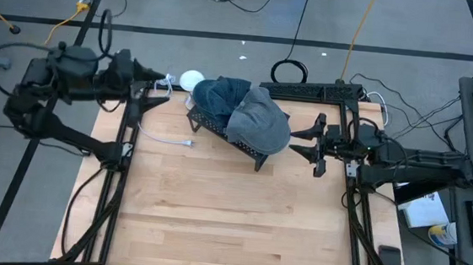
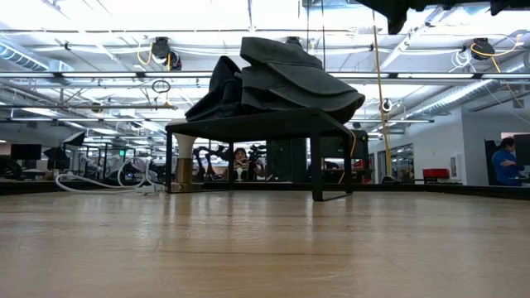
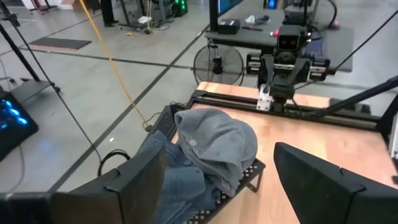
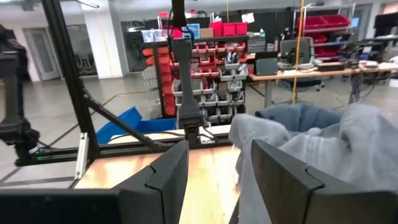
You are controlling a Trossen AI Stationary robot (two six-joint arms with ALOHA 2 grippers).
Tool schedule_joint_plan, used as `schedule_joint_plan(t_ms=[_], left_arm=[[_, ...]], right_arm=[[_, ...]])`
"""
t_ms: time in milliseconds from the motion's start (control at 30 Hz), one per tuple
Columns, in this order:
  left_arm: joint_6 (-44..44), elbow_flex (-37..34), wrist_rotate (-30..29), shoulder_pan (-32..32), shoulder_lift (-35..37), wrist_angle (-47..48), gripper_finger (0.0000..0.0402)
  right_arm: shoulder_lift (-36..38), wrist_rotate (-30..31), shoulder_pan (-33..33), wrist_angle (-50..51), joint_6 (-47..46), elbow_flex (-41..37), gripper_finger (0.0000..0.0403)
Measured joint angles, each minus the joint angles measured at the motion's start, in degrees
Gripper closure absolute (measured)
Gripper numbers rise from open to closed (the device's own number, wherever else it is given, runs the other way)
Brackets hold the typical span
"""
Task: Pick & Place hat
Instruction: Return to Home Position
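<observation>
Heaped on the black shelf (image 1: pixel 211 129), toward the far edge of the table (image 1: pixel 212 224): a gray cap (image 1: pixel 261 124) on top, a blue cap (image 1: pixel 221 97) beneath. Probably light, soft and floppy; best pinched at the stiffer brim rather than the crown. Just off the shelf's right end, the right gripper (image 1: pixel 303 144), level, aimed at the pile, fingers partly open, nothing held. Farther back, near the far left corner, the left gripper (image 1: pixel 162 87), open wider and likewise empty, pointed toward the shelf.
</observation>
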State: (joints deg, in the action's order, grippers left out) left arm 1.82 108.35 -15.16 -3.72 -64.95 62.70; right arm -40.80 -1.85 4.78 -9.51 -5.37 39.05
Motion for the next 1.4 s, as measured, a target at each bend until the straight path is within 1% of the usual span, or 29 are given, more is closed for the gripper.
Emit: schedule_joint_plan(t_ms=[167, 367, 533, 767, 967, 1133, 1333, 1400], left_arm=[[1.5, -15.6, 0.0, 0.1, 10.1, -9.0, 0.0107], [1.7, -31.7, 0.0, 0.1, 20.1, -18.3, 0.0098], [2.2, -44.7, 0.0, 0.1, 28.0, -25.1, 0.009], [4.7, -61.5, 0.0, 0.1, 38.8, -33.5, 0.0087], [7.5, -72.1, 0.0, 0.1, 46.2, -37.9, 0.0099], [7.5, -80.6, 0.1, 0.1, 50.9, -44.7, 0.0102], [7.6, -87.7, 0.6, 0.1, 55.0, -47.2, 0.0089], [7.5, -89.3, 1.2, 0.1, 56.3, -47.2, 0.0085]], right_arm=[[0.0, -0.2, 0.0, -0.2, -0.2, -1.6, 0.0236], [0.0, 0.0, 0.0, -0.2, 1.8, -3.9, 0.0236], [0.3, 0.0, 0.0, -0.4, 1.4, -7.4, 0.0236], [1.7, 0.0, 0.0, -8.7, -0.4, -15.6, 0.0236], [3.1, 0.1, 0.0, -18.8, -2.8, -24.4, 0.0236], [4.1, 0.1, 0.0, -26.6, -4.0, -31.1, 0.0236], [5.0, 0.1, 0.0, -33.1, -4.1, -36.3, 0.0236], [5.2, 0.2, 0.0, -32.9, -3.9, -36.8, 0.0236]])
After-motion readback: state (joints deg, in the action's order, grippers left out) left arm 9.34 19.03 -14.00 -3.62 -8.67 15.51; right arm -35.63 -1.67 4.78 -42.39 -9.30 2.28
